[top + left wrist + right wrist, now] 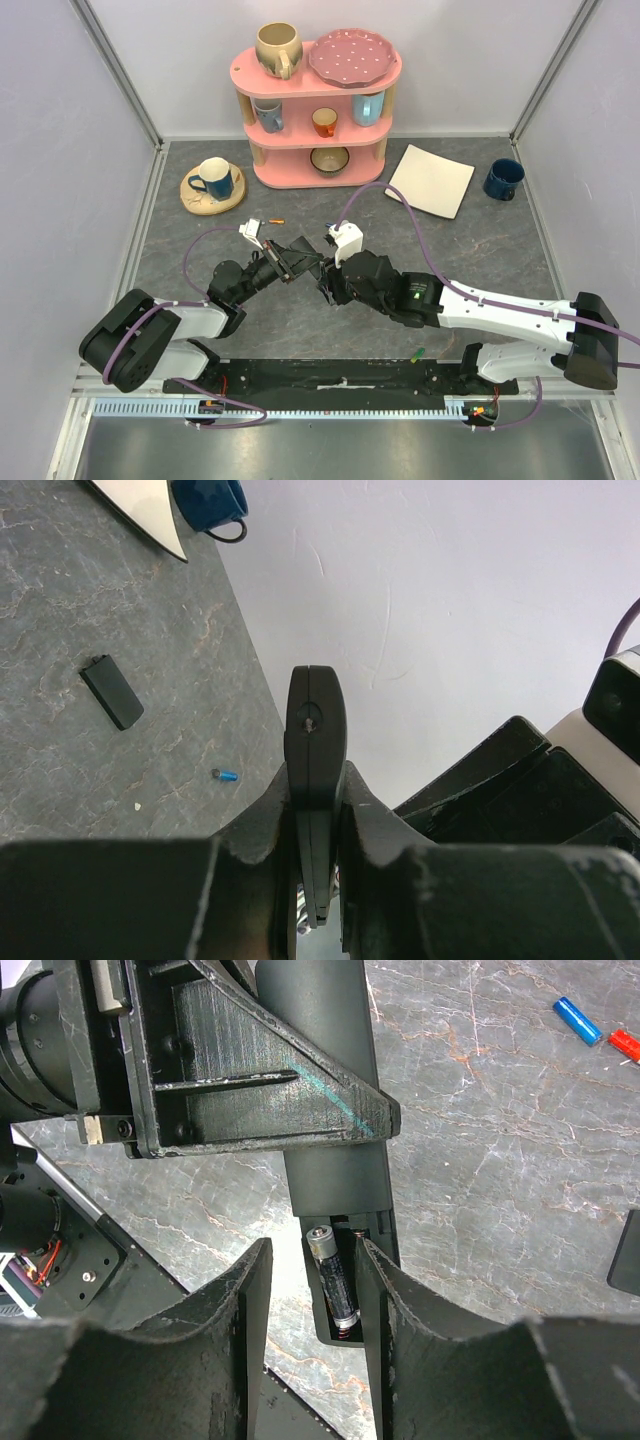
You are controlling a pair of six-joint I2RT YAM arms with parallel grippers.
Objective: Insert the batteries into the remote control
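Black rigid remote (315, 730), judged light and slick, sits clamped edgewise in left gripper (316, 815); best held by long sides; right gripper (312, 1260) stands part-open astride seated battery (335, 1285), holding nothing.

White shells over black joints clothe the left arm (170, 330) and right arm (500, 310), purple cables (375, 186) looping alongside (a green light (412, 293) dots the right). The left end effector (315, 815) is ribbed matte black; the right end effector's (310, 1300) fingers (225, 1340) look scuffed.
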